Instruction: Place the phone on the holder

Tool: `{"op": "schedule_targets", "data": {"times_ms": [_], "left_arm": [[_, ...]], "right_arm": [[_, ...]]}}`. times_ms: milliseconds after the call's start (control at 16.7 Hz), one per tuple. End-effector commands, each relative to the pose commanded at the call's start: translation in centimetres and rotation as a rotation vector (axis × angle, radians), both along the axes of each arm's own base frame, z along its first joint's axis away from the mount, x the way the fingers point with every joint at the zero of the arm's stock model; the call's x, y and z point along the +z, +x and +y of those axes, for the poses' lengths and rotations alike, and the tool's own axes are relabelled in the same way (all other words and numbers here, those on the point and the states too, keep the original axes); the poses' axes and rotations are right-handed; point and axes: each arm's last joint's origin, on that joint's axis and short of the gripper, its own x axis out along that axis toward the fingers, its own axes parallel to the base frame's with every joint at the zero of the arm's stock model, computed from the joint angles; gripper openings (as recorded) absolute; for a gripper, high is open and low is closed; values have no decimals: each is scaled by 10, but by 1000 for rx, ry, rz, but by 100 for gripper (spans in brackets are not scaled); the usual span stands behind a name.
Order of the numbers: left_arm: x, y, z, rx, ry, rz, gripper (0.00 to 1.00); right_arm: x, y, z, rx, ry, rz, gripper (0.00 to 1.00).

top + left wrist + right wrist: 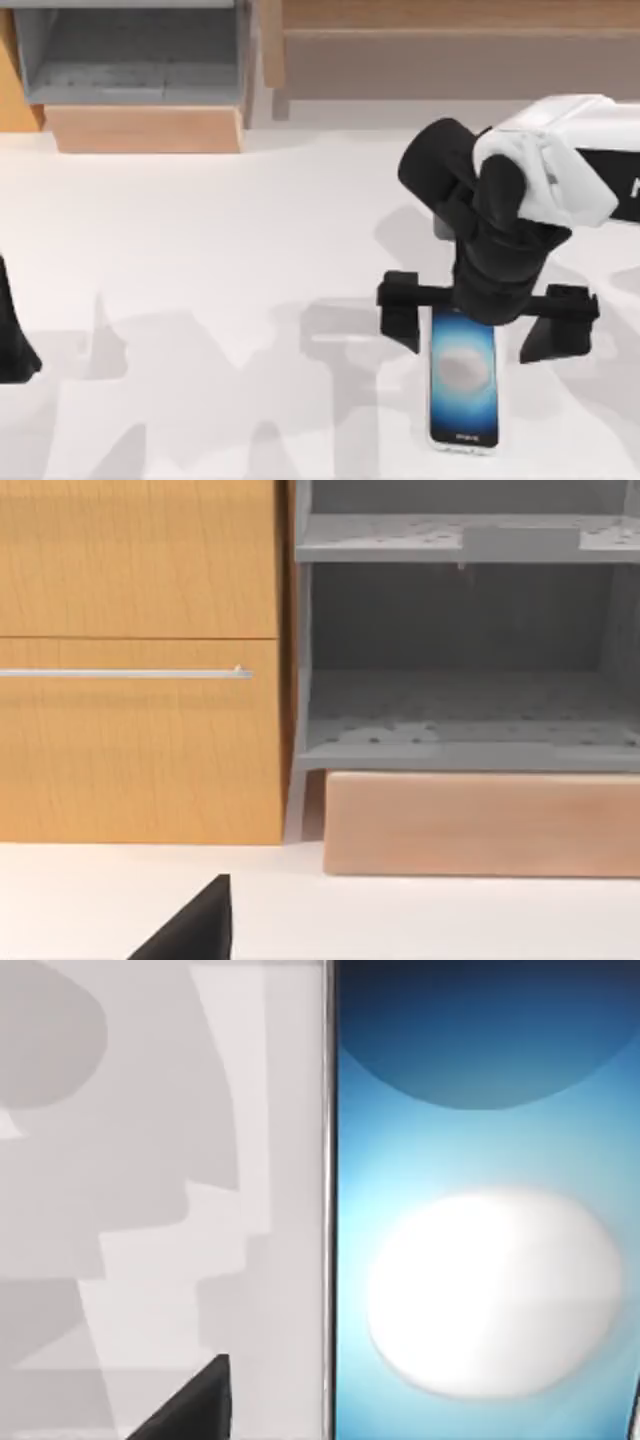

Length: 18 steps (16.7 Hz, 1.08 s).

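My right gripper (487, 318) hangs over the top end of the phone (463, 385), fingers spread wide, one on each side, and hides that end. The phone lies flat on the white table (220, 300), right of the middle. My right wrist view shows its blue screen (485, 1210) close. My left arm (14, 340) is parked at the left edge; whether its claw is wide or narrow I cannot tell

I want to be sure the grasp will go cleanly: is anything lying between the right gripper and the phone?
Nothing visible does. The right gripper hangs directly over the upper end of the phone, fingers spread to either side, and the right wrist view shows the phone's screen unobstructed on the bare table. The left arm sits parked at the table's left edge.
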Motion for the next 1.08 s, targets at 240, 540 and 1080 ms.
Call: {"op": "schedule_targets", "data": {"times_ms": [240,540,1080], "left_arm": [[0,0,0,0,0,0,100],[0,0,0,0,0,0,100],[0,0,0,0,0,0,100]], "right_arm": [[-43,1,1,0,11,-15,100],[-58,-1,0,0,4,-5,100],[-58,-1,0,0,4,-5,40]]}}
